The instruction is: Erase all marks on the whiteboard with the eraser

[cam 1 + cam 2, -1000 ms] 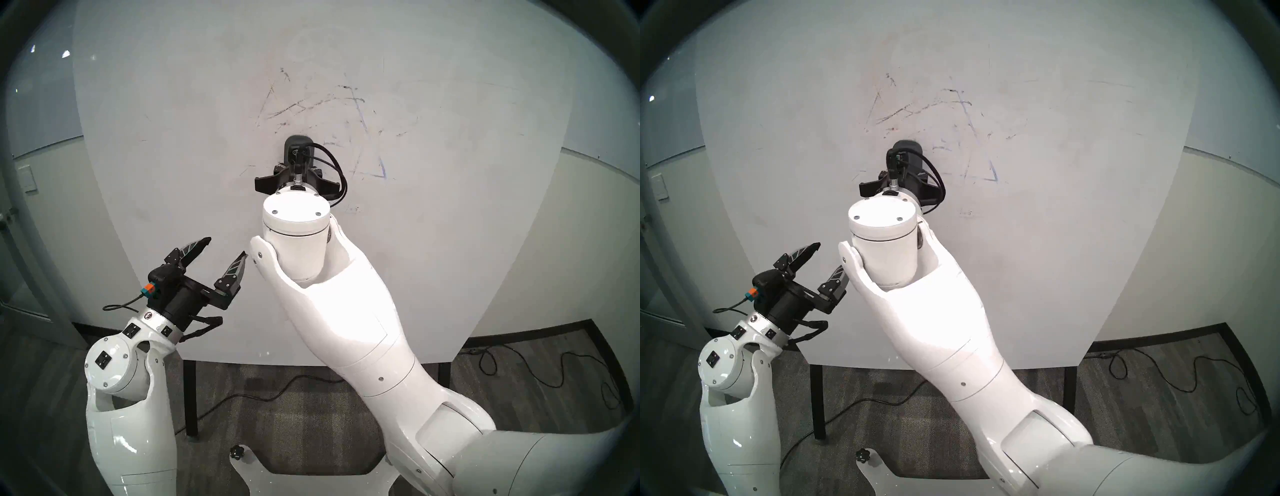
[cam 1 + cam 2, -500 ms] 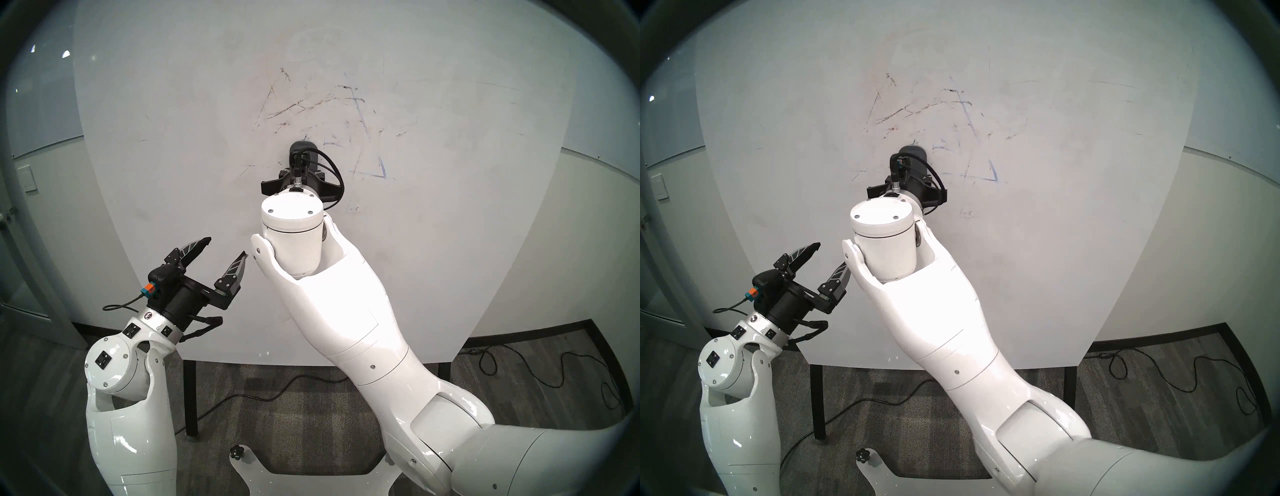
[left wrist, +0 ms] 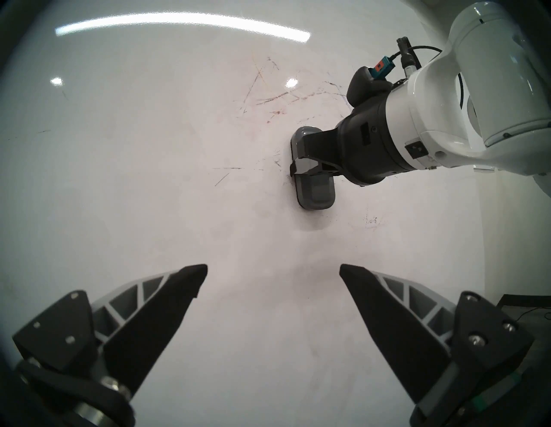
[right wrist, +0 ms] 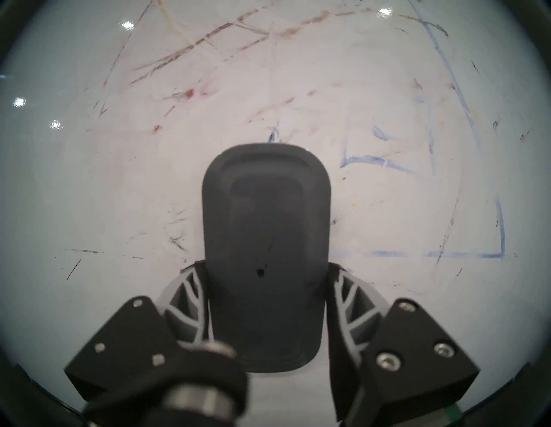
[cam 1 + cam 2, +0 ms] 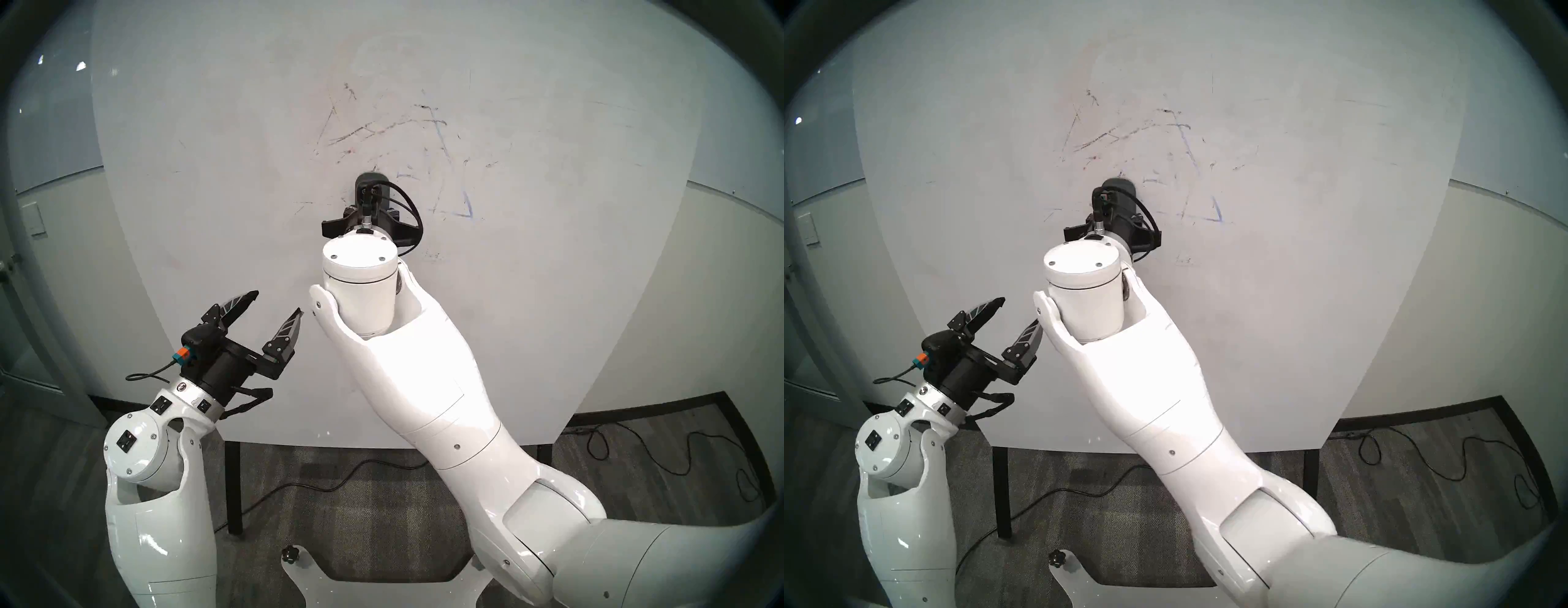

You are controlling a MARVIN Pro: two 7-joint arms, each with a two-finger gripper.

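The big shiny white flat whiteboard (image 5: pixel 551 297) on black legs (image 5: pixel 234 488) fills most of the view. It stands on a grey carpet floor (image 5: pixel 382 509) where thin black cables (image 5: pixel 662 450) lie.

The right arm, fat and white (image 5: pixel 424 382), reaches up to the middle of the board. The left arm, also white (image 5: pixel 157 488), waits lower down, well apart from the marks.

The marks (image 4: pixel 465 125) are thin blue lines with faint brown and dark streaks. They spread above the eraser and off to its right side.

The dark grey oblong eraser with round ends (image 4: pixel 265 238) sits flat against the board, in the middle. In the left wrist view it stands upright, pressed on the white face.

The right gripper (image 4: pixel 265 301) squeezes the eraser from both sides, one finger (image 4: pixel 187 301) on each edge.

The left gripper (image 3: pixel 272 275) has its two black fingers spread wide, with nothing between them.
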